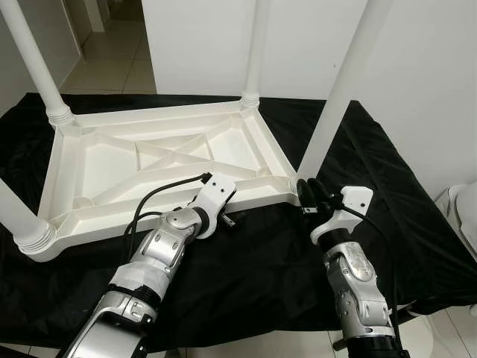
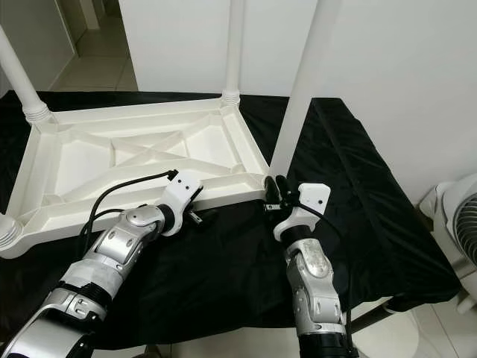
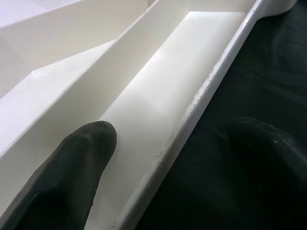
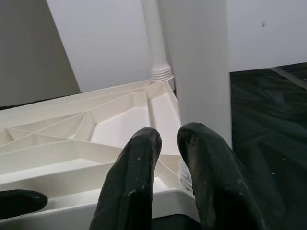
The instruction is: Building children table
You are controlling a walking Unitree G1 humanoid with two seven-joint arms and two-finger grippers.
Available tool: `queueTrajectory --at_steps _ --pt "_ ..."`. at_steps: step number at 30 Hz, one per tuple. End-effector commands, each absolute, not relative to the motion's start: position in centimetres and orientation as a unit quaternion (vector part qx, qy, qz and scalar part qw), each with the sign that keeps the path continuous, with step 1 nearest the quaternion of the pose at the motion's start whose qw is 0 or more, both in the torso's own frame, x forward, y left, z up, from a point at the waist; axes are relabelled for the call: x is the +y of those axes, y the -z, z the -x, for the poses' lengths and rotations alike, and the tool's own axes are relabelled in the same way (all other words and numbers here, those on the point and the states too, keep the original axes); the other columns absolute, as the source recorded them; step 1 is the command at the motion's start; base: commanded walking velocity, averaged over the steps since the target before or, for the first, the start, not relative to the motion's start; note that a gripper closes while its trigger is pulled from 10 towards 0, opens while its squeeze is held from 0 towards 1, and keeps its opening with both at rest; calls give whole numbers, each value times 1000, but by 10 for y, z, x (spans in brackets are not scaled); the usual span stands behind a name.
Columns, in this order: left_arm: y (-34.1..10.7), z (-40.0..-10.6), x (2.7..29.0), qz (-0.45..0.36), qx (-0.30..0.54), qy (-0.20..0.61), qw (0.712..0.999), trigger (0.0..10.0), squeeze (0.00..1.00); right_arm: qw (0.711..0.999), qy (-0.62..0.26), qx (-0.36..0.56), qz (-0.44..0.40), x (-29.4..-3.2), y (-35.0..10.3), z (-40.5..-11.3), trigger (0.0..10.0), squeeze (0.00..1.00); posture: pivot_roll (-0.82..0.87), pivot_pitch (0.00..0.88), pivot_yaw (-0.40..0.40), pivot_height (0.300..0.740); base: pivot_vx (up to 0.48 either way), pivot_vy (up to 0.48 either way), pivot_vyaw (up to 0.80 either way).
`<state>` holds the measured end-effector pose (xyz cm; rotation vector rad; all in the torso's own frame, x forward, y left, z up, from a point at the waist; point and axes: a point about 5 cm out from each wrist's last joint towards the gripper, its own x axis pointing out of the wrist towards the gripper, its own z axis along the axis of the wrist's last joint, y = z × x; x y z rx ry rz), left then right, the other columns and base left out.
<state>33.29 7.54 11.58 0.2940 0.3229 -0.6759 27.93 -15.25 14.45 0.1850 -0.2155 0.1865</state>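
A white plastic children's table lies upside down on a black cloth, its ribbed underside facing up. All of its legs stand upright at the corners; the near right leg rises just beside my right gripper. My left gripper is open and straddles the table's near rim, one finger inside the tray-like underside and the other on the cloth outside. My right gripper is shut with nothing in it, its fingertips pointing at the base of the near right leg.
The black cloth covers a low platform that ends close to my body and at the right. A white fan stands on the floor at the right. White walls rise behind, and a tiled doorway opens at the far left.
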Motion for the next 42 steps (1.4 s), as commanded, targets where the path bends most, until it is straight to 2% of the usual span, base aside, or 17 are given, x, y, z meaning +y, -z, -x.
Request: queueTrajectory --at_steps 1,2,3,4,8,28,30,31,32,33,34,36,37,38,42 --pt "-104 -337 95 -149 167 191 956 10000 0 987 -87 -98 -89 -154 -142 -280 10000 0 80 0 -7 740 0 0 0" --pt "-104 -337 95 -149 167 191 956 10000 0 987 -87 -98 -89 -154 -142 -280 10000 0 80 0 -7 740 0 0 0" --pt "-103 -337 98 -134 171 176 960 3137 0 987 -86 -98 -89 -154 -142 -280 10000 0 79 0 -7 740 0 0 0" --pt "-102 -337 99 -127 171 165 963 118 0 988 -85 -98 -89 -153 -142 -280 10000 0 79 0 -7 740 0 0 0" --pt "-101 -337 100 -120 170 154 966 0 0 987 -86 -97 -90 -152 -142 -280 10000 0 80 0 -11 740 0 0 0" --pt "-101 -333 96 -87 150 103 980 0 0 989 -92 -90 -77 -150 -144 -292 10000 0 107 0 -55 740 0 0 0" --pt "-117 -340 81 -64 108 106 986 1961 0 991 -73 -87 -72 -150 -144 -296 10000 0 111 0 -60 740 0 0 0" --pt "-117 -340 81 -64 108 106 986 1961 0 991 -73 -87 -72 -150 -144 -296 10000 0 111 0 -60 740 0 0 0" --pt "-124 -342 72 -56 91 115 988 1333 0 992 -66 -86 -70 -150 -144 -298 10000 0 111 0 -60 740 0 0 0" --pt "-124 -342 72 -56 91 115 988 1333 0 992 -66 -86 -70 -150 -144 -298 10000 0 111 0 -60 740 0 0 0" --pt "-142 -343 50 -55 46 168 983 9137 0 992 -60 -83 -70 -150 -144 -300 10000 0 104 0 -58 740 0 0 0" --pt "-142 -343 50 -55 46 168 983 9137 0 992 -60 -83 -70 -150 -144 -300 10000 0 104 0 -58 740 0 0 0" --pt "-148 -342 42 -68 27 193 978 9843 0 993 -57 -83 -68 -150 -144 -300 10000 0 103 0 -57 740 0 0 0" --pt "-153 -338 34 -81 9 221 972 10000 0 993 -51 -83 -65 -151 -143 -299 10000 0 101 0 -54 740 0 0 0" --pt "-154 -328 24 -88 -9 269 959 10000 0 994 -46 -79 -64 -153 -141 -298 10000 0 94 0 -47 740 0 0 0"
